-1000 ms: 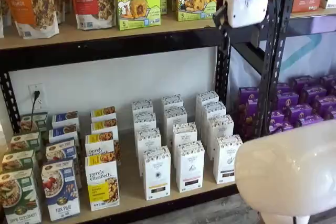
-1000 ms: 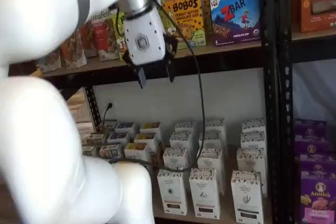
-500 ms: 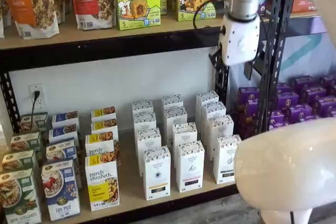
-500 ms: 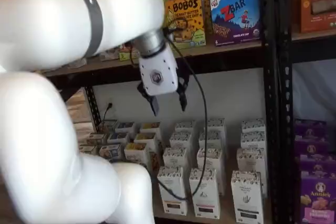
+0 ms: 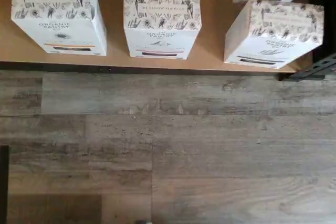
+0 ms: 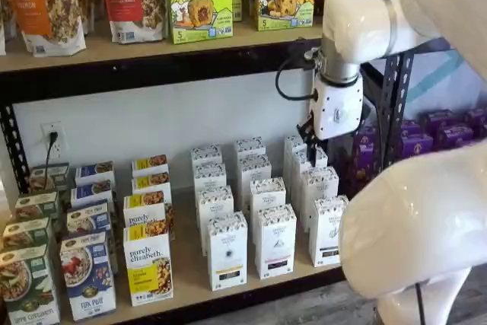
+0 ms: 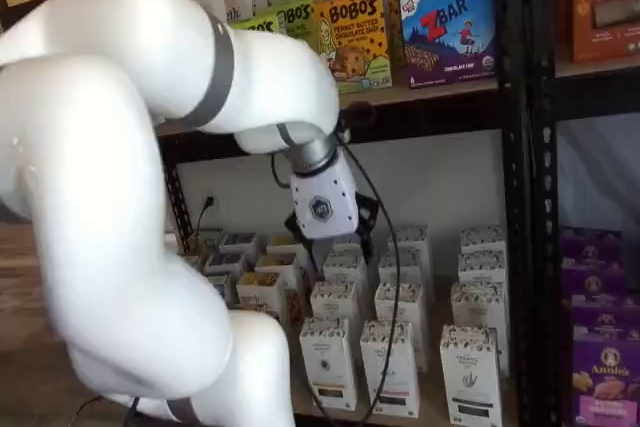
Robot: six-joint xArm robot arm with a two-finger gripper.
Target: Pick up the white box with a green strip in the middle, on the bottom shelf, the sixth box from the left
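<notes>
The white box (image 6: 329, 230) stands at the front of the rightmost white column on the bottom shelf (image 6: 190, 283). It also shows in a shelf view (image 7: 470, 377) and in the wrist view (image 5: 273, 32), beside a black upright. Its top carries a dark speckled band. My gripper (image 6: 329, 146) hangs above the back rows of white boxes, behind and above the white box. In a shelf view the gripper (image 7: 335, 247) sits over the middle columns. Only dark bits of the fingers show beside the white body, but they are open.
Two more white boxes (image 5: 161, 22) stand left of the target. Yellow-and-white boxes (image 6: 148, 268) stand further left. Purple boxes (image 7: 605, 367) lie right of the black upright (image 7: 520, 197). The upper shelf (image 6: 152, 47) is above. My arm's large white link (image 6: 415, 234) fills the lower right.
The gripper has come down from the upper shelf's height to just above the white boxes on the bottom shelf. The boxes have not moved.
</notes>
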